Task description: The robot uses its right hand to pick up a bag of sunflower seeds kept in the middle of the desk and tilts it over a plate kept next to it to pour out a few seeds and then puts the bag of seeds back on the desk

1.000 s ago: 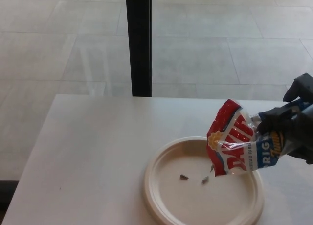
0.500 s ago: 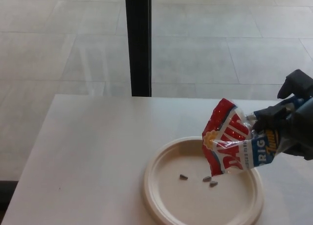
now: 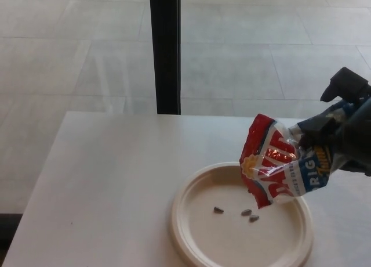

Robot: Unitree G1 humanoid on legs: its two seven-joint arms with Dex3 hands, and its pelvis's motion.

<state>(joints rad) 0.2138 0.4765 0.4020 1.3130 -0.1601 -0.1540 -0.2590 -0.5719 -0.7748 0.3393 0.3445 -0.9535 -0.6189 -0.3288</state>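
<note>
Red, white and blue crinkly plastic seed bag, clamped in the black right hand, hangs mouth-down over the cream round paper plate near the white bench's front edge; with 3 seeds out, tilt it further gently.

Before us a pale counter, smooth and bare on our left, a round cream plate resting on it near our right edge
</note>
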